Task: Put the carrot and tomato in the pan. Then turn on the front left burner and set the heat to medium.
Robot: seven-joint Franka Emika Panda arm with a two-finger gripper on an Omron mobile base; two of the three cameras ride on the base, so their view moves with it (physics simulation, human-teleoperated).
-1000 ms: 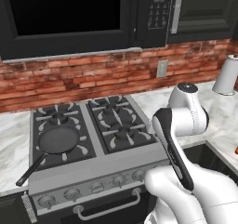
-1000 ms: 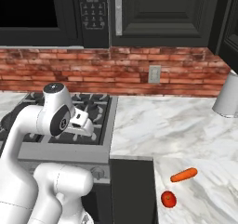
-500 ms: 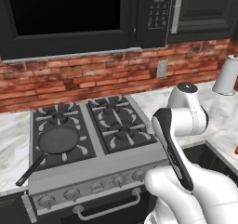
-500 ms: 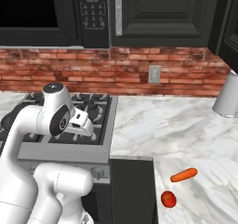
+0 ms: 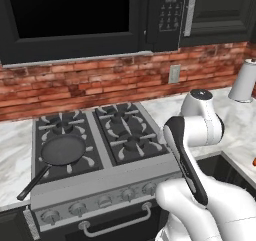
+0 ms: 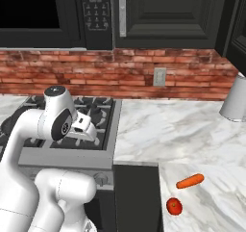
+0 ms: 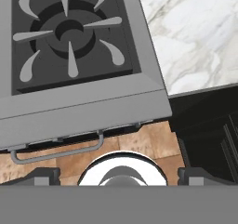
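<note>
The black pan (image 5: 62, 150) sits on the front left burner (image 5: 90, 161) of the steel stove, its long handle pointing to the front left. The orange carrot (image 6: 190, 181) lies on the marble counter right of the stove, near the front edge, and the red tomato (image 6: 174, 206) rests just in front of it. My gripper (image 6: 92, 134) hangs in front of the stove's front right corner, far from both. In the hand view my gripper (image 7: 120, 176) is open, its fingertips (image 7: 44, 175) wide apart with nothing between them, above the floor in front of the stove.
A row of knobs (image 5: 105, 201) lines the stove front above the oven handle (image 7: 56, 154). A grey cylinder (image 6: 234, 103) stands at the counter's back right. A microwave (image 5: 75, 15) and dark cabinets hang above. Marble counter (image 6: 163, 130) stretches right of the stove.
</note>
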